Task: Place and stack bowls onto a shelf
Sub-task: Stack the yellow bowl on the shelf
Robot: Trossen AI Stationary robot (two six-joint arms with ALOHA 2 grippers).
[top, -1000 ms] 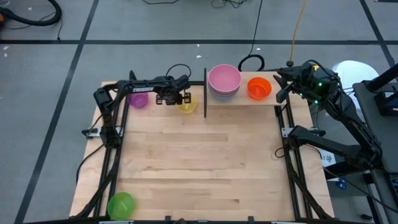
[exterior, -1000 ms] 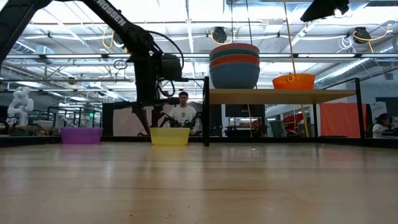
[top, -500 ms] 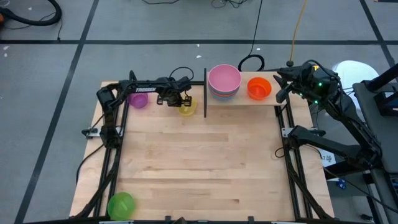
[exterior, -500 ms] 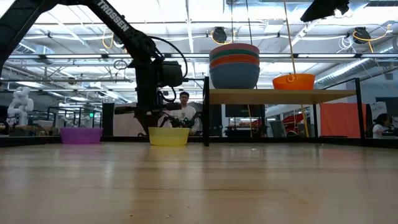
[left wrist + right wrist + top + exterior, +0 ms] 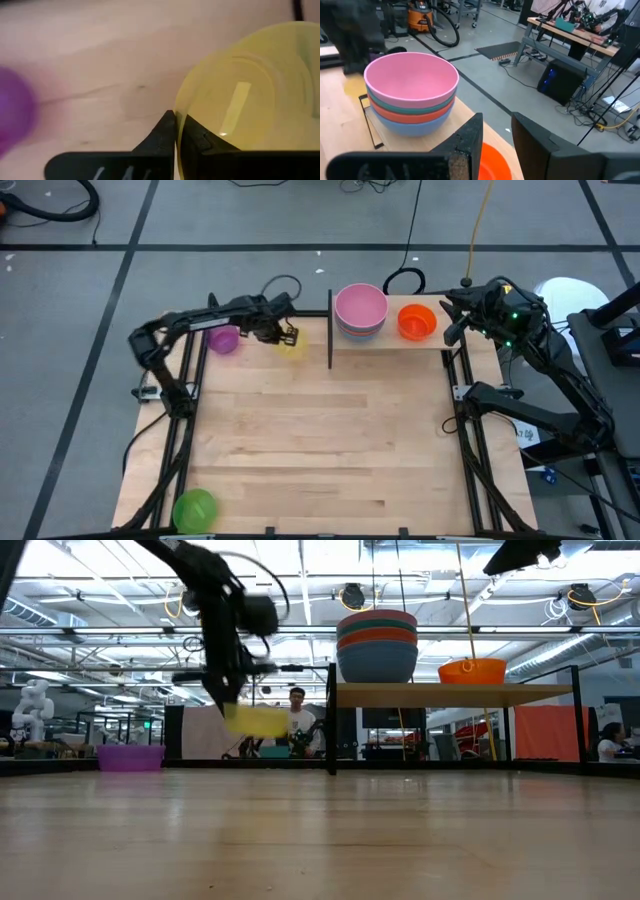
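Note:
My left gripper [image 5: 287, 335] is shut on the small yellow bowl [image 5: 292, 346], which hangs in the air left of the shelf [image 5: 450, 693], near the table's far edge. On the shelf stand a stack of larger bowls [image 5: 360, 310], pink on top over teal, red-orange and blue, and a small orange bowl [image 5: 417, 320]. My right gripper [image 5: 497, 137] waits open to the right of the orange bowl [image 5: 492, 160], at the shelf's right end. The purple bowl [image 5: 223, 340] and the green bowl [image 5: 194, 508] rest on the tabletop. My left gripper pinches the yellow bowl's rim [image 5: 176, 116], one finger [image 5: 200, 140] inside the bowl and the other [image 5: 161, 134] outside its wall. The bowl [image 5: 255, 720] is lifted clear of the table and hangs tilted below the fingers.
The shelf's black upright [image 5: 330, 330] stands just right of the held bowl. The purple bowl [image 5: 130, 757] sits at the far left, the green one in the near left corner. A person [image 5: 296, 715] shows beyond the table. Bare wood [image 5: 320, 430] fills the table's middle.
My left gripper has risen, taking the yellow bowl off the table. The bowl stood flat on the wood; now it hangs clear and tilted, slightly farther left and toward the far edge. The right arm has kept still.

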